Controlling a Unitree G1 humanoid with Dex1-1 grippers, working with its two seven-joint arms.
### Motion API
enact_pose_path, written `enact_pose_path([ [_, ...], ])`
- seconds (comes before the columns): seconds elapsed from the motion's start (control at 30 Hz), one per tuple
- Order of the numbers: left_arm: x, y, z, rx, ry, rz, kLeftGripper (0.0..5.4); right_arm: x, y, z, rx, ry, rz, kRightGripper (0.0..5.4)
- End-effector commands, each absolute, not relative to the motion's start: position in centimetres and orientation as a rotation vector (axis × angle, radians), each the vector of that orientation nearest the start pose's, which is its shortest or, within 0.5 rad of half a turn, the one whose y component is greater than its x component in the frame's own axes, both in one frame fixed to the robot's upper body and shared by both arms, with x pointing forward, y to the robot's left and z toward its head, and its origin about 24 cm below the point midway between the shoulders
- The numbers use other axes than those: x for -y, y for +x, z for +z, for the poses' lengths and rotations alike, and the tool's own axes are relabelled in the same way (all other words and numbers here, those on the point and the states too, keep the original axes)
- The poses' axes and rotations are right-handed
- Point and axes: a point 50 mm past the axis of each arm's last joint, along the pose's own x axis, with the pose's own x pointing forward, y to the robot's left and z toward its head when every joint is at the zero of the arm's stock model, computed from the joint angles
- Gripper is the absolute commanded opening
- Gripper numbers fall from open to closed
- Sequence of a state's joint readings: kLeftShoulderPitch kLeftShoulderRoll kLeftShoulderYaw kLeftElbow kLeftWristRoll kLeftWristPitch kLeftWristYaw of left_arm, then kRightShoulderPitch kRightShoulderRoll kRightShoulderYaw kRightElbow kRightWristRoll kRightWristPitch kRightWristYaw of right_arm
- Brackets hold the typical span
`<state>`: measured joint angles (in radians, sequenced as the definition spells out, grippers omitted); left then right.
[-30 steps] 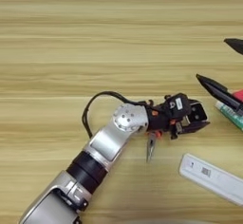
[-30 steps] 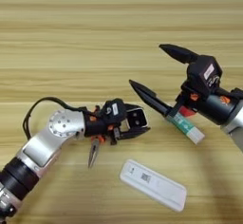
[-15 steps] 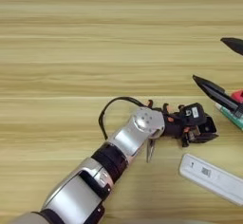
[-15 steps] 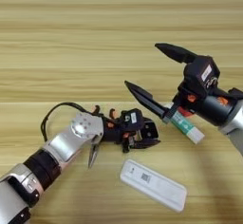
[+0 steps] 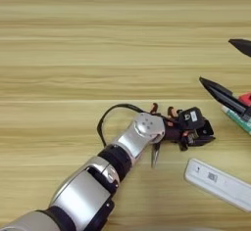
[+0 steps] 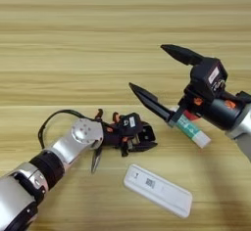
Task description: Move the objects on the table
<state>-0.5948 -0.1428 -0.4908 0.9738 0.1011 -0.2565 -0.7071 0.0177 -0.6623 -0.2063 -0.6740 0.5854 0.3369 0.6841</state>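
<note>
Left gripper (image 6: pixel 142 141): low over the desk (image 6: pixel 122 34), reaching in from the near left, right on top of the pliers (image 6: pixel 96 159). I can't tell whether its fingers are gripping or loose; the wrist hides the handles.
Pliers: flat on the desk, metal nose poking out toward the near edge from under the left wrist, orange handle ends (image 5: pixel 155 108) peeking out behind it.
Right gripper (image 6: pixel 159 76): well off to the right, fingers spread wide apart, grasping nothing. It hangs just above a green-and-white tube with a separate red object beside it, which lies on the desk beneath the lower finger.
White bar (image 6: pixel 157 190): flat near the front edge, barcode label up, untouched, just beside the left gripper.
Small block: visible in both views, between the left gripper's fingers.
</note>
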Motion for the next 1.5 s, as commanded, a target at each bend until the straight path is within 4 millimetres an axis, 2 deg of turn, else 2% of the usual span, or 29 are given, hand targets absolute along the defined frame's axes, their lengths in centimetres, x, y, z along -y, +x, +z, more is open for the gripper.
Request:
enact_pose_path([
  [0.03,5.1,27.0,1.0,-0.198,0.358,-1.396,2.41,18.3,20.1,19.1,0.247,-0.286,0.886,5.4],
  [0.07,5.1,27.1,1.1,-0.195,0.361,-1.389,2.77,18.3,20.1,19.1,0.246,-0.286,0.886,5.4],
  [0.13,5.1,27.2,1.1,-0.192,0.366,-1.38,2.81,18.3,20.2,19.0,0.243,-0.285,0.884,5.4],
  [0.57,5.7,27.0,2.8,-0.078,0.309,-1.423,4.19,18.4,20.2,18.9,0.242,-0.273,0.882,5.4],
  [0.73,6.0,26.8,4.4,0.005,0.25,-1.443,4.87,18.5,20.3,18.9,0.24,-0.269,0.878,5.4],
  [0.97,5.6,26.7,8.0,0.175,0.169,-1.424,5.38,18.7,20.6,18.8,0.245,-0.249,0.858,5.4],
  [1.13,3.0,27.6,10.5,0.283,0.119,-1.287,5.38,19.5,22.5,19.9,0.367,-0.166,0.646,5.4],
  [1.3,0.8,28.1,11.1,0.301,0.092,-1.184,5.38,19.9,24.1,20.6,0.519,-0.148,0.423,5.4],
  [1.4,-1.6,28.8,11.6,0.326,0.057,-1.07,5.38,20.3,25.0,20.6,0.587,-0.172,0.27,5.4],
  [1.5,-3.7,29.2,11.9,0.351,0.044,-0.955,5.38,20.4,25.3,20.3,0.61,-0.231,0.189,5.4],
])
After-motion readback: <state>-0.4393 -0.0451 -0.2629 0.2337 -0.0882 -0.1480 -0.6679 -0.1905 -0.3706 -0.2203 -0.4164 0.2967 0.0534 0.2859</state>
